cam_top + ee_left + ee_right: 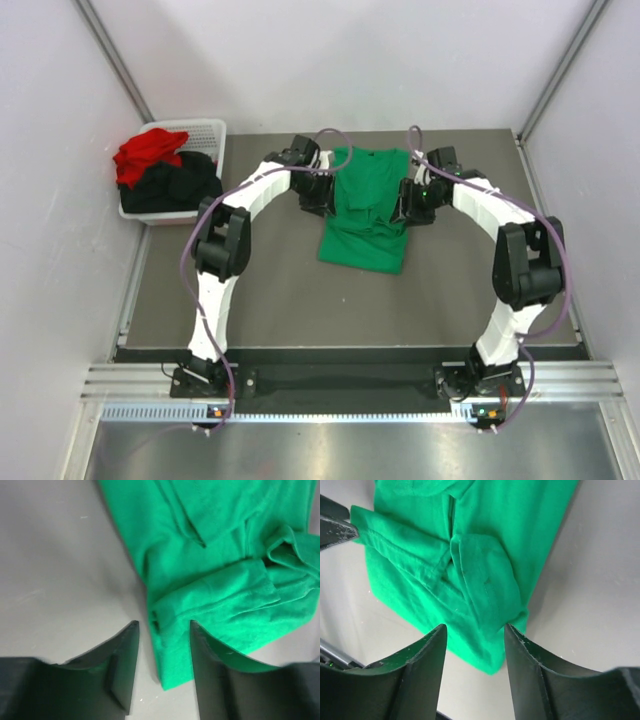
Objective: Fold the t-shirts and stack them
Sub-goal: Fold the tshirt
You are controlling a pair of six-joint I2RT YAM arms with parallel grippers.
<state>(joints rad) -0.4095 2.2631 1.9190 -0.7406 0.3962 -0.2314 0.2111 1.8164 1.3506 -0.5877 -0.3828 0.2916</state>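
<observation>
While it's not a tidy rectangle, the green t-shirt (368, 205) is folded in from both sides into a longish strip. It's soft matte knit with thick rounded creases, and the sleeves are bunched in a rumpled lump about halfway along. It lies mid-counter, running from near the far edge toward the arms and flaring a bit at the near hem. The counter (290, 300) is dark grey, flat and smooth.

The left hand (163, 626) sits low at the strip's left edge. Its black wedge-shaped fingers are apart with nothing pinched, and a folded cloth edge shows in the gap just past the tips. The right hand (475, 627) is at the opposite edge, fingers also spread and gripping nothing, with a puffy sleeve fold lying just beyond its gap. I can't tell whether any tip touches the cloth.

The red t-shirt (148, 155) and black t-shirt (178, 188) are heaped crumpled in the white slotted plastic basket (208, 130) at the far left corner. The red one is on top and spilling over the rim, well apart from the green one.

Room-wise, a wide band of counter runs between the near hem and the arm bases. Wider strips run out to the pale walls on both sides.
</observation>
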